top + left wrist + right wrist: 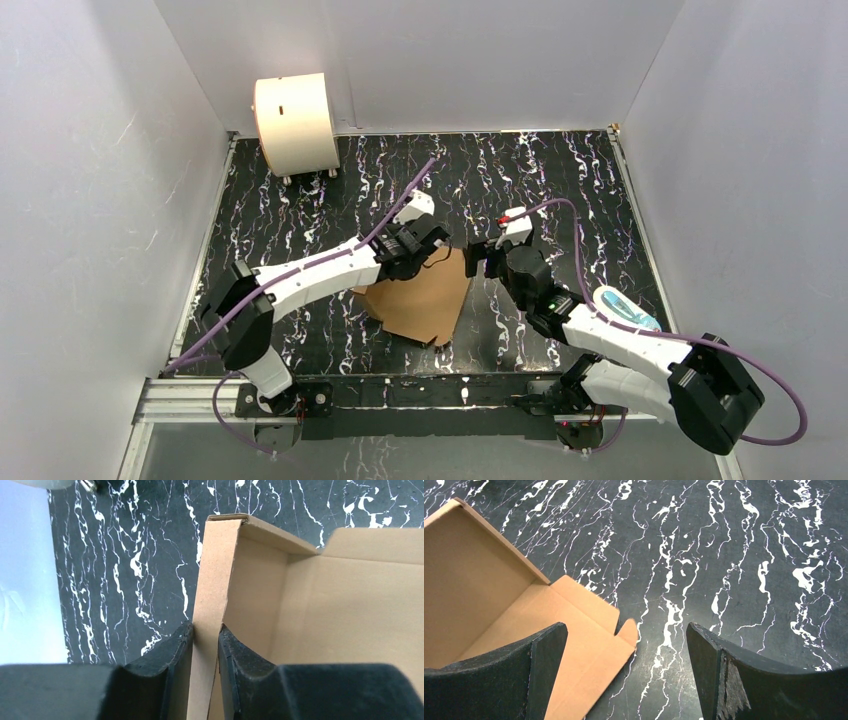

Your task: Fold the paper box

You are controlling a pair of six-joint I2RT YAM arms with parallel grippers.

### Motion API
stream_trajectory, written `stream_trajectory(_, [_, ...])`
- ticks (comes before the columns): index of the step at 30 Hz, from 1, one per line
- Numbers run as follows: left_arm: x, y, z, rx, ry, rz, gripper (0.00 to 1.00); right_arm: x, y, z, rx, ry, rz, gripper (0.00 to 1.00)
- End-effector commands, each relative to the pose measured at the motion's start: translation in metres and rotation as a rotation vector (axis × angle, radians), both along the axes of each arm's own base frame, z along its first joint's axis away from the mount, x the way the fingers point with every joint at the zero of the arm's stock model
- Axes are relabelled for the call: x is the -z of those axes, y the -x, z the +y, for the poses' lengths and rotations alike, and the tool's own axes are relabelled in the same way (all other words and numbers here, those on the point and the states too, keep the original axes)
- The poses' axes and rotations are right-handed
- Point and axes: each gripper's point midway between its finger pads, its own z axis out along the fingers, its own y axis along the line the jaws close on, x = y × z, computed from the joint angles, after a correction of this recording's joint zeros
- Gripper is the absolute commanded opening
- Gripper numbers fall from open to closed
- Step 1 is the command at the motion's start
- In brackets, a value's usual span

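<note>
The paper box [420, 300] is brown cardboard, partly folded, lying in the middle of the black marbled table. My left gripper [425, 245] is at its far left edge, shut on an upright side wall [212, 585] of the box, with both pads pressed against the wall. My right gripper [480, 262] is just right of the box, open and empty, its jaws wide apart above the table. In the right wrist view the box's flat flap [579, 630] with a rounded tab lies under my left finger [499, 675].
A cream-white cylindrical drum [293, 122] stands at the back left corner. White walls enclose the table on three sides. A metal rail [400, 392] runs along the near edge by the arm bases.
</note>
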Motion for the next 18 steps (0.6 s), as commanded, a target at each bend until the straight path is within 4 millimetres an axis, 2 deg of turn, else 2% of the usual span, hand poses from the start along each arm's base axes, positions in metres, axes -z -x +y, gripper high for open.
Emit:
stream_trajectory(1, [-0.017,-0.001,0.022,-0.092,0.126,-0.048,0.19,-0.034,-0.004,0.007,-0.031,-0.052,-0.062,0.99])
stream_trajectory(5, [-0.010,0.002,0.041,-0.161,0.225,-0.022,0.16,-0.047,0.001,0.015,-0.082,-0.068,-0.074,0.99])
stream_trajectory(9, [-0.004,0.006,0.050,-0.192,0.355,0.007,0.16,-0.062,0.003,0.022,-0.117,-0.066,-0.047,0.99])
stream_trajectory(15, [0.021,0.012,0.064,-0.262,0.491,0.042,0.17,-0.089,0.007,0.038,-0.185,-0.050,0.041,0.99])
stream_trajectory(18, [0.032,0.014,0.071,-0.296,0.547,0.053,0.17,-0.089,0.009,0.042,-0.192,-0.026,0.115,0.99])
